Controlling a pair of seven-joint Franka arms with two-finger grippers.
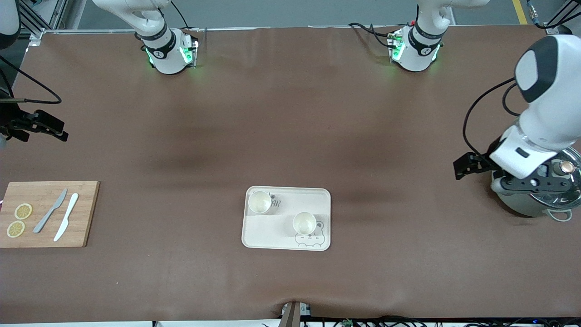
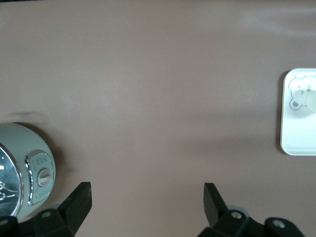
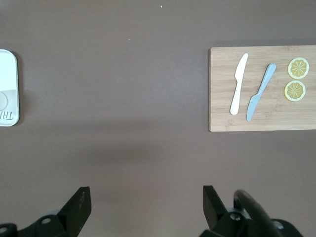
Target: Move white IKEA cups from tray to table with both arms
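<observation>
Two white IKEA cups stand upright on the cream bear tray (image 1: 272,231) in the middle of the table. One cup (image 1: 259,202) is in the tray's corner toward the right arm's end. The other cup (image 1: 304,223) is nearer the front camera, by the bear drawing. My left gripper (image 1: 464,167) is open and empty, up over the table at the left arm's end, beside a pot; its wrist view shows the open gripper (image 2: 147,197) and the tray's edge (image 2: 296,133). My right gripper (image 1: 58,131) is open and empty over the right arm's end; its wrist view (image 3: 146,200) shows the tray's edge (image 3: 9,74).
A grey-green pot with a glass lid (image 1: 531,202) stands under the left arm's hand and shows in the left wrist view (image 2: 22,173). A wooden cutting board (image 1: 77,227) with two knives and two lemon slices lies at the right arm's end, also in the right wrist view (image 3: 222,89).
</observation>
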